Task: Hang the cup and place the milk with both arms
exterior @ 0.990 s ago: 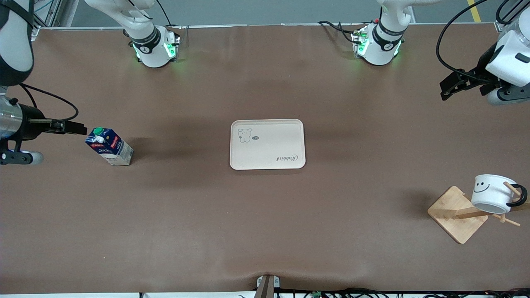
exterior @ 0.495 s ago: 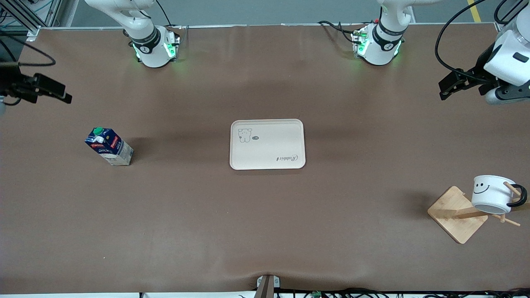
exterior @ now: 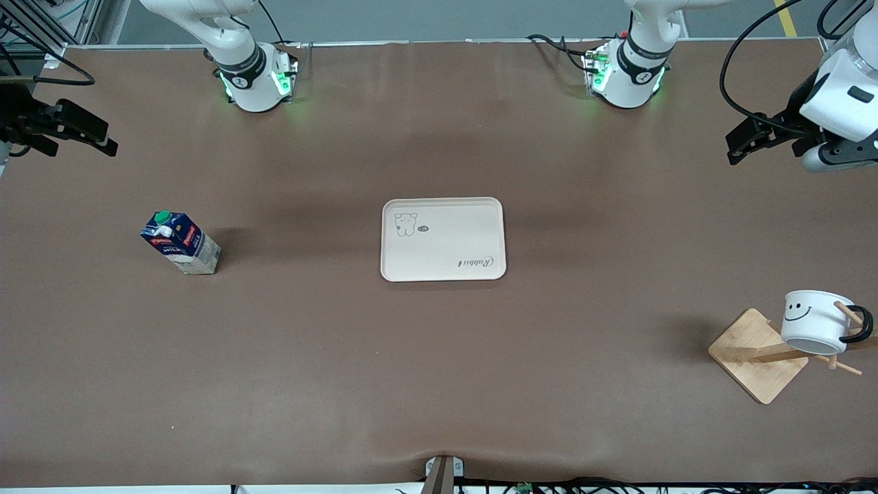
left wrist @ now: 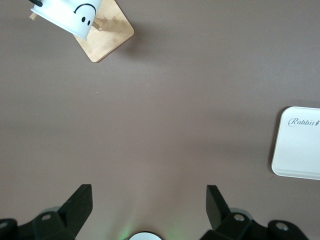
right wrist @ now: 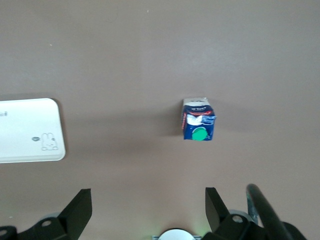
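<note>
The milk, a dark blue carton with a green cap, stands on the table toward the right arm's end; it also shows in the right wrist view. The white smiley cup hangs tilted by its black handle on a peg of the wooden rack, toward the left arm's end; the left wrist view shows the cup too. My right gripper is open and empty over bare table, apart from the milk. My left gripper is open and empty over bare table, well clear of the cup.
A cream tray with a rabbit drawing lies empty in the middle of the table, seen in both wrist views. The rack's square wooden base rests near the table's end. Both arm bases stand along the table's edge.
My right gripper has pulled away from beside the milk's cap, rising and moving toward the robots' edge of the table. The left gripper has barely moved. Milk and cup stay put.
</note>
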Motion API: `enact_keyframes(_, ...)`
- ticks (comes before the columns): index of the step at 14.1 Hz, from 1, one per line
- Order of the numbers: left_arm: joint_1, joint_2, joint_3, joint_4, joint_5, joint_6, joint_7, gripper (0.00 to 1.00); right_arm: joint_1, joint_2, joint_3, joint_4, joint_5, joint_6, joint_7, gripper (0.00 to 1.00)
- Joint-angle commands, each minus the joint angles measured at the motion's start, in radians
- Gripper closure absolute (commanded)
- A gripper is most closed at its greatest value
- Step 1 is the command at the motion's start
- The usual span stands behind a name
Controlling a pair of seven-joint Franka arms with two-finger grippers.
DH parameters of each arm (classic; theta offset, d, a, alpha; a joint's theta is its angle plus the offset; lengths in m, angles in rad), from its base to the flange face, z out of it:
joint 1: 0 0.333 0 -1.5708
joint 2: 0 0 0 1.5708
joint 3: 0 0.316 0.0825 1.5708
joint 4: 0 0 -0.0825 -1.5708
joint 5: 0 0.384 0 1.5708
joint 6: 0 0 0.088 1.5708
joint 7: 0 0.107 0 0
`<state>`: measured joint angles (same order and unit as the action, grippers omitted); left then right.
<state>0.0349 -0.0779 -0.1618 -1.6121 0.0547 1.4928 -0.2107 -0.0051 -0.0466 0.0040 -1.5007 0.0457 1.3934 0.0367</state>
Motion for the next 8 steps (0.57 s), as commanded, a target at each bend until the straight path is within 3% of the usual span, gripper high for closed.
enact_keyframes(1, -0.001, -0.033, 0.004, -0.031, -0.021, 0.018, 0.019, 0.0, 0.007, -0.018, -0.001, -0.02, -0.035, 0.013, -0.035, 0.0)
enact_keyframes(8, -0.006, -0.031, 0.004, -0.017, -0.021, 0.018, 0.022, 0.0, 0.002, -0.012, -0.004, -0.035, -0.043, 0.025, -0.035, 0.0)
